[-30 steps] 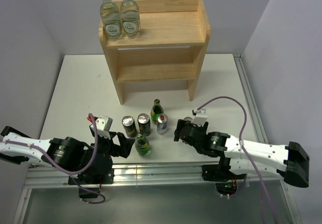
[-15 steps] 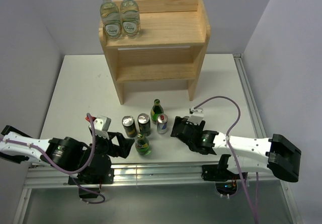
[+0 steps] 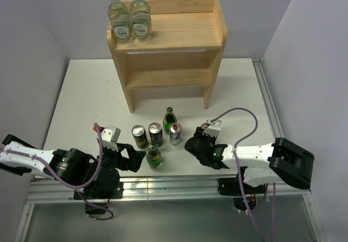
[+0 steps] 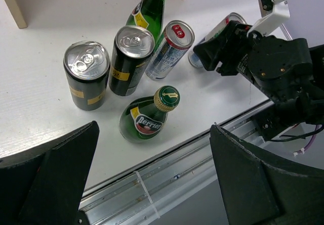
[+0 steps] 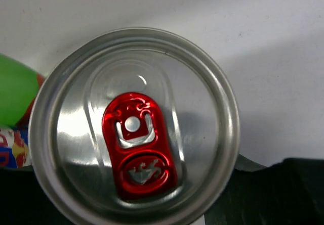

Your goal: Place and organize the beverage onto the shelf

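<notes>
pale wood shelf [image 3: 168, 41] stands at the far middle of the bench [image 3: 81, 100], with two clear glass bottles [image 3: 120, 19] upright on the left end of its top board. near the arms stands a cluster: a tall green bottle [image 4: 149, 10], two dark cans [image 4: 87, 78], a silver-blue can [image 4: 169, 50] and, nearest, a squat perrier bottle [image 4: 147, 116]. the left pincer [image 3: 135, 158] is spread wide just left of the perrier bottle, touching nothing. the right pincer [image 3: 193, 144] sits at a red-tabbed can [image 5: 134, 129] right of the cluster; i cannot tell whether it grips it.

2 clear btls [image 3: 120, 20], 2 green btls [image 3: 154, 156], 4 cans [image 3: 156, 134], 1 shelf [image 3: 185, 32].
</notes>
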{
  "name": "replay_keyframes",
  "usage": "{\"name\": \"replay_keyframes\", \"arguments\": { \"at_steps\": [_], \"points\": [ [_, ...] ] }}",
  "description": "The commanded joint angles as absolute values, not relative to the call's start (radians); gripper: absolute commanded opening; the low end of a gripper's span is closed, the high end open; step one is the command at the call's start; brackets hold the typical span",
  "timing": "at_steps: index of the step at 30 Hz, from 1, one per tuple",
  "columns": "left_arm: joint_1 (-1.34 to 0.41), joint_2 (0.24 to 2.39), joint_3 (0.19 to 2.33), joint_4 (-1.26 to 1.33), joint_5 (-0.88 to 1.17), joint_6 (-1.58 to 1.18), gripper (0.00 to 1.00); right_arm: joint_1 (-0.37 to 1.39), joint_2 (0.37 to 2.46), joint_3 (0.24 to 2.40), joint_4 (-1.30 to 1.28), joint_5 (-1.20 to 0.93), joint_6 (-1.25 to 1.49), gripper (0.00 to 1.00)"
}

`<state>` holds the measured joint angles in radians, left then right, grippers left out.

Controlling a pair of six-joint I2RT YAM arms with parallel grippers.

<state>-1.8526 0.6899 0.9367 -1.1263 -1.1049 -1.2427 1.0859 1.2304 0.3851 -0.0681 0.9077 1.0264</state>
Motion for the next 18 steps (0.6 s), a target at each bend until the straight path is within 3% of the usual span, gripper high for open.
{"name": "replay_keyframes", "arguments": {
  "at_steps": [1,2,3,6,13,18],
  "points": [
    [-1.867,0.699,0.945,-1.137,-1.129,-1.261,0.98,1.080,1.302,0.397,0.057,1.002,1.009,0.43],
    [-1.870,0.703,0.946,-1.141,-1.132,-1.265,0.98,1.080,1.314,0.403,0.061,1.006,0.999,0.36],
    [-1.871,0.703,0.943,-1.144,-1.132,-1.269,0.98,1.080,1.324,0.411,0.064,1.006,0.994,0.21],
    [-1.878,0.700,0.943,-1.144,-1.137,-1.272,0.98,1.080,1.332,0.437,0.036,1.000,0.977,0.00],
    [-1.881,0.693,0.940,-1.141,-1.138,-1.275,0.99,1.103,1.096,0.636,-0.276,1.048,0.927,0.00],
    [-1.882,0.695,0.940,-1.153,-1.150,-1.285,0.99,1.091,1.011,0.846,-0.314,1.051,0.681,0.00]
  ]
}}
